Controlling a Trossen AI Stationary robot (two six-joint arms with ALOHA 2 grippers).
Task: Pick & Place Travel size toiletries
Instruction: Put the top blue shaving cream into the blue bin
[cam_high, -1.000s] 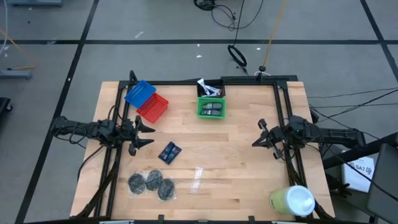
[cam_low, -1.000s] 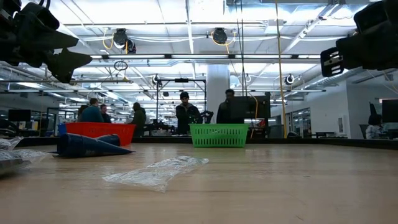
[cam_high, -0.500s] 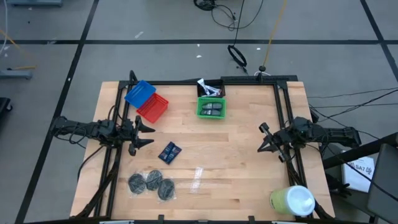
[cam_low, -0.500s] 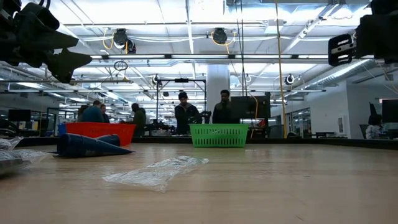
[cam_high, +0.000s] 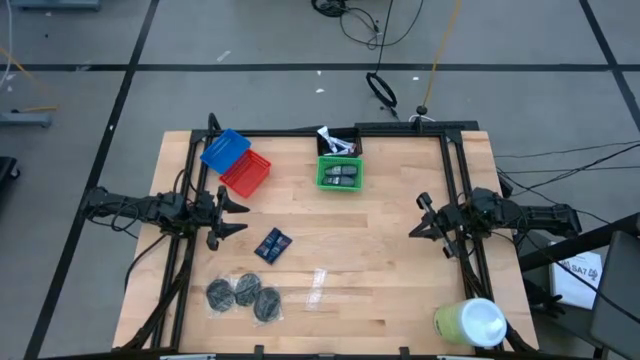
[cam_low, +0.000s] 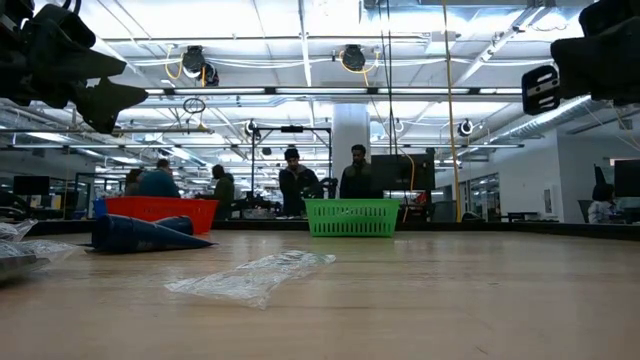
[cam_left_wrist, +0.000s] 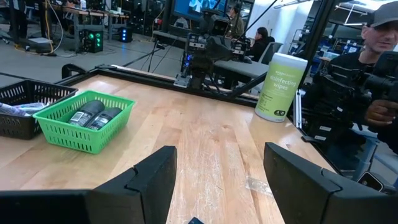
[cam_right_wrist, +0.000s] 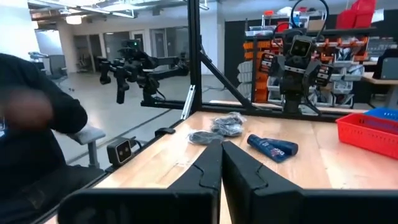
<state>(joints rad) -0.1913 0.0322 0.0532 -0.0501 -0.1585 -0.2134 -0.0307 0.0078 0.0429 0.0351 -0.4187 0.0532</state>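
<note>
Left hand: released, fingers spread, empty, left of centre, just beside dark blue tubes.
Right hand: clenched, empty, right of centre.
Remaining toiletries: tubes centre-left; three grey discs lower left.
Step, judged: take tubes next; descend square, pinch across the narrow width.
Destination: unclear; green basket upper centre already holds two oval pieces.
Room: bare counter mid-frame; wrapper scrap below tubes; red basket upper left.
</note>
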